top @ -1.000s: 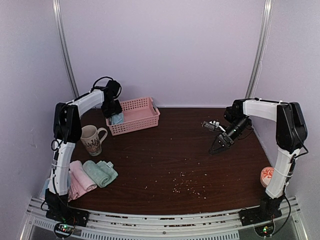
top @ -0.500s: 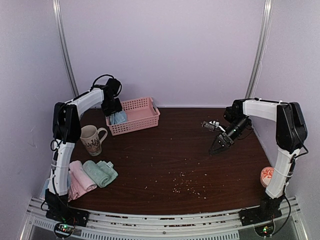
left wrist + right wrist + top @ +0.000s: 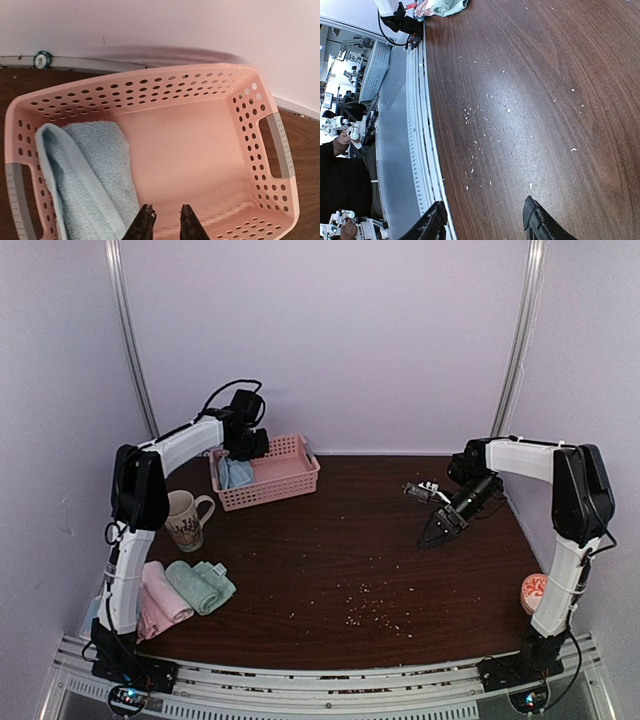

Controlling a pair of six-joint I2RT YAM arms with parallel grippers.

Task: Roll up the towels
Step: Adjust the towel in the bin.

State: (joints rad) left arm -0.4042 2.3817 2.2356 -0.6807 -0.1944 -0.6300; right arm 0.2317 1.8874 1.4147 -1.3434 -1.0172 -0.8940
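Observation:
A folded light blue towel (image 3: 85, 175) lies against the left wall of the pink perforated basket (image 3: 150, 75), also seen from above as the blue towel (image 3: 235, 475) in the basket (image 3: 290, 472). My left gripper (image 3: 166, 217) hovers over the basket floor just right of that towel, jaws a narrow gap apart with nothing between them; from above the left gripper (image 3: 250, 443) sits over the basket's back left. A rolled pink towel (image 3: 160, 592) and a rolled sage green towel (image 3: 200, 585) lie at the front left. My right gripper (image 3: 432, 536) stands open over bare wood, empty.
A patterned mug (image 3: 184, 519) stands between the basket and the rolled towels. A round orange-patterned object (image 3: 535, 590) sits by the right arm's base. Pale crumbs (image 3: 365, 605) dot the dark wooden table (image 3: 330, 540). The metal rail (image 3: 417, 150) marks the near edge.
My left gripper has risen and shifted right over the basket, and its jaws have narrowed. The blue towel stays in the basket. The right arm has not moved.

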